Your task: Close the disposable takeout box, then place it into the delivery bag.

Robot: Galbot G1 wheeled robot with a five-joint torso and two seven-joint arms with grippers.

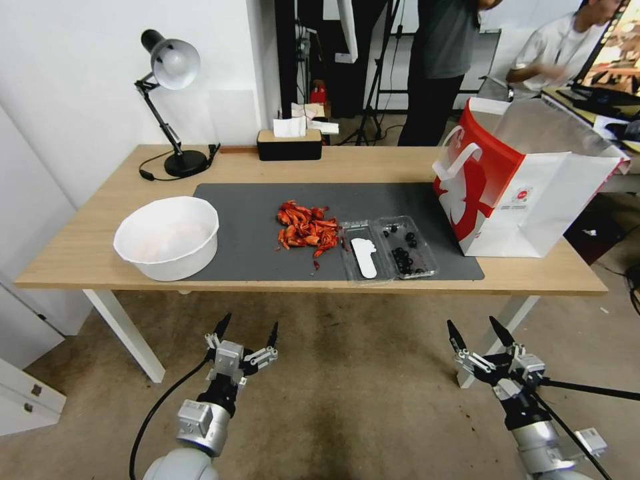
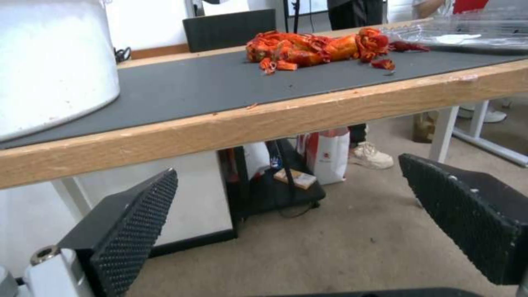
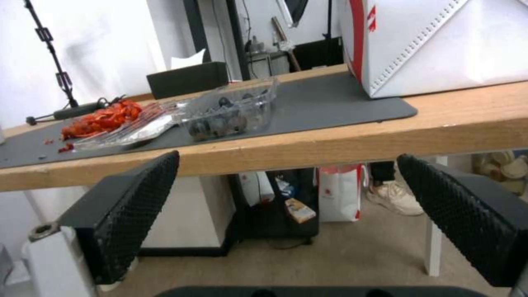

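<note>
Head view: the light, flimsy takeout box (image 1: 389,249) lies open; left gripper (image 1: 245,331) and right gripper (image 1: 479,335) hang spread wide; the lid edge looks the best hold.

takeout box (image 1: 389,249) lying open on mat (image 1: 253,227) | delivery bag (image 1: 513,180) upright beside | both tools spread, below table edge

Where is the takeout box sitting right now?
In the head view the takeout box lies open on the dark mat near the table's front edge, between the red food pile and the delivery bag.
</note>
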